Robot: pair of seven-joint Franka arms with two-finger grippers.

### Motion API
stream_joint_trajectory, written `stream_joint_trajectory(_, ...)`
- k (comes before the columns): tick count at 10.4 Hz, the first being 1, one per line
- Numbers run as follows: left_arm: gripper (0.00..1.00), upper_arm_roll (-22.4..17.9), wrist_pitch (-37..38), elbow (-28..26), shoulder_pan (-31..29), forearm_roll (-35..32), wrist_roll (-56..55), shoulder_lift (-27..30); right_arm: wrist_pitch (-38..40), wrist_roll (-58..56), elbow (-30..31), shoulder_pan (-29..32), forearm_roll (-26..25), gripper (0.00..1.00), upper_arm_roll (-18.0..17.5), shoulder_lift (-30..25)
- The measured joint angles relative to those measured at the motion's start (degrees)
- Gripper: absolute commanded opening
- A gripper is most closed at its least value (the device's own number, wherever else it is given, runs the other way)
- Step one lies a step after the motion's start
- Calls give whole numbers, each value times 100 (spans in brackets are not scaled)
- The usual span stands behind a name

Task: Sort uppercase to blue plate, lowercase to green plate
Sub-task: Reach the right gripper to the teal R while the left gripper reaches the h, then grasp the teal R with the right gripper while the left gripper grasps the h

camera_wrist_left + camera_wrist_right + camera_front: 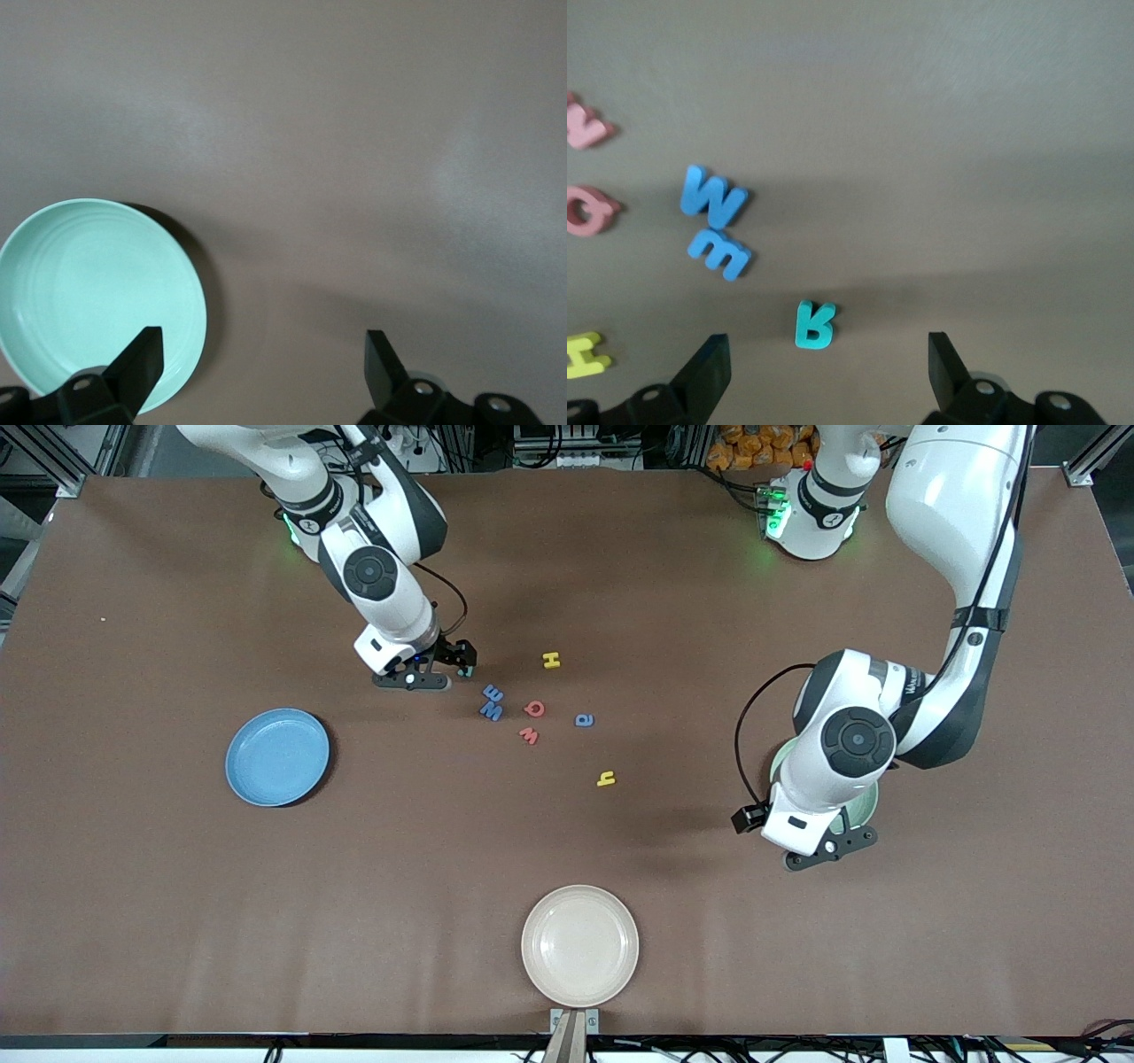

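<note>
My right gripper (436, 677) (828, 359) hangs open low over the teal R (815, 325), which lies on the table between its fingers, untouched. Beside it toward the left arm's end lie a small blue letter (493, 693), the bigger blue W (491, 710), red Q (534, 708), red w (529, 735), blue a (584, 720), yellow H (551, 660) and yellow h (606, 779). The blue plate (277, 756) is bare. My left gripper (828, 841) (264, 354) is open and holds nothing, over the edge of the green plate (89, 292), which the arm mostly hides in the front view.
A cream plate (580, 945) sits close to the table edge nearest the front camera. The brown tabletop (177, 903) stretches wide around the plates. The left arm's elbow (952, 531) rises high over its end of the table.
</note>
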State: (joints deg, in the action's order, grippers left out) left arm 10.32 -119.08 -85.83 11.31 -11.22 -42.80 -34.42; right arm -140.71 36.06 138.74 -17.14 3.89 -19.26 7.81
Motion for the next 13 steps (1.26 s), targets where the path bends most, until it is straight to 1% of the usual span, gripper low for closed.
stream_joint_trajectory(1, 100, 0, -44, 1, 2, 0, 1, -89, -58, 30, 28, -79, 3, 90, 0, 84)
stream_joint_trajectory(2, 100, 5, -69, 1, 7, 0, 1, -172, -181, 51, 61, -142, 9, 88, 0, 156)
stream_joint_trajectory(3, 100, 11, -103, 2, 40, 0, 1, -233, -451, 60, 144, -174, 17, 81, 0, 241)
stream_joint_trajectory(6, 100, 30, -305, 35, 272, 0, -6, -263, -1143, 61, 348, -242, 22, 80, 1, 589)
stream_joint_trajectory(7, 100, 30, -469, 48, 300, 0, -6, -263, -1222, 62, 350, -255, 22, 73, 1, 685)
stream_joint_trajectory(8, 100, 29, -547, 50, 302, 0, -6, -264, -1262, 62, 350, -256, 23, 72, 3, 745)
stream_joint_trajectory(9, 100, 33, -557, 49, 328, 0, -6, -272, -1282, 62, 350, -256, 24, 63, 3, 782)
stream_joint_trajectory(10, 100, 35, -557, 46, 392, 0, -57, -295, -1284, 62, 350, -257, 25, 59, 4, 792)
stream_joint_trajectory(12, 100, 35, -557, 41, 479, 0, -316, -395, -1330, 64, 351, -257, 26, 57, 4, 816)
stream_joint_trajectory(13, 100, 34, -558, 40, 486, 0, -519, -450, -1368, 64, 352, -258, 27, 54, 4, 856)
